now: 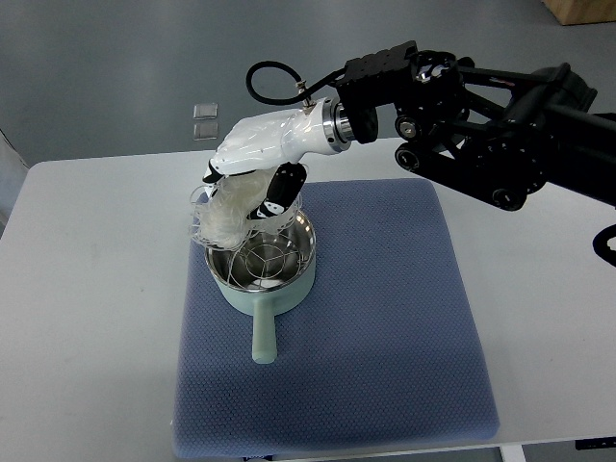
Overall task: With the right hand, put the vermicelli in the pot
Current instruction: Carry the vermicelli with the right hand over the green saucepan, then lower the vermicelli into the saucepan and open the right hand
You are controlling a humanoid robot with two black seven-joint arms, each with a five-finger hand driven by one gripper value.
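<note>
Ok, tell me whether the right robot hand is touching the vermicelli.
Touching. The top view shows the right robot hand gripping the vermicelli, fingers closed around the bundle.

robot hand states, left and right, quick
Left robot hand: not in view.
Right robot hand: shut on vermicelli, above the pot.

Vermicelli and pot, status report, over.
Right hand shut on vermicelli, hanging over pot rim, left side. Pot on blue mat, steamer rack inside. Left hand out of view. Nothing blocking.

Shiny steel pot, textured cloth mat
</note>
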